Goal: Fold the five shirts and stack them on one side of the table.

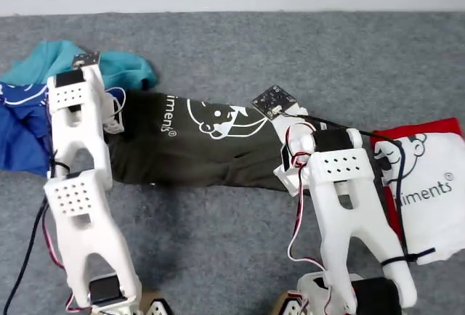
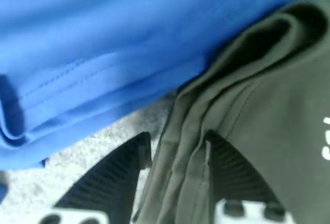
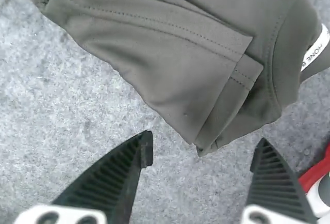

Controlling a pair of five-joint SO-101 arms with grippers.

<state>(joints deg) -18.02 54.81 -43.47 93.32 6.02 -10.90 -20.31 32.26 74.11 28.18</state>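
Observation:
A dark olive shirt (image 1: 203,148) with a white print lies as a long folded strip across the middle of the grey carpet. My left gripper (image 1: 112,115) is at its left end. In the left wrist view it (image 2: 175,144) is open, and the shirt's (image 2: 268,105) layered edge lies between its fingers. My right gripper (image 1: 288,161) is at the shirt's right end. There it (image 3: 201,149) hangs open just above the carpet, in front of the shirt's (image 3: 180,38) hemmed corner.
A blue shirt (image 1: 22,126) (image 2: 103,43) and a teal shirt (image 1: 65,57) lie crumpled at the far left, touching the olive one. A white shirt (image 1: 429,191) lies on a red one (image 1: 421,130) (image 3: 317,175) at the right edge. Bare carpet (image 1: 218,242) spans the front.

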